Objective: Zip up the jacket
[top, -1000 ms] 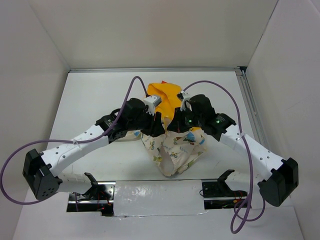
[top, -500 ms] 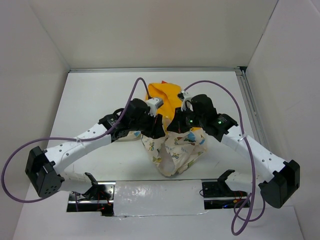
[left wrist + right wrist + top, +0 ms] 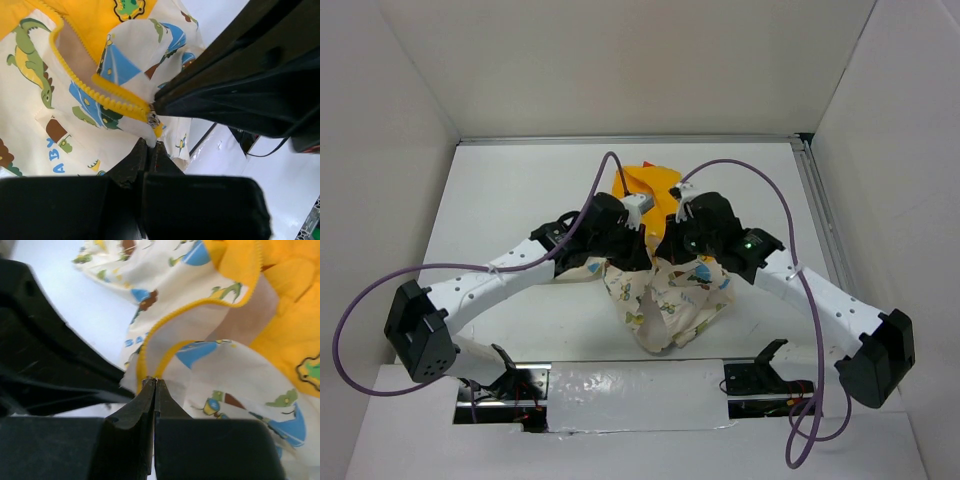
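The jacket [image 3: 665, 305] lies bunched in the middle of the table, cream with cartoon prints, its yellow hood [image 3: 645, 180] towards the back. Both grippers meet over its front. In the left wrist view my left gripper [image 3: 150, 144] is shut on the jacket's cream fabric just below the zipper slider [image 3: 152, 120], where the yellow zipper strip [image 3: 107, 97] ends. The right gripper's black fingers [image 3: 225, 95] reach the slider from the right. In the right wrist view my right gripper [image 3: 154, 381] is shut on the small metal zipper pull, with the yellow teeth [image 3: 165, 317] curving away open above.
White walls stand on three sides of the white table [image 3: 510, 200]. A metal rail [image 3: 817, 210] runs along the right edge. Purple cables [image 3: 595, 190] loop above both arms. A silver taped strip [image 3: 635, 385] and two black clamps [image 3: 505, 360] sit at the near edge.
My left gripper has closed on the fabric below the zipper. Both wrists have shifted a little towards the hood and closer together.
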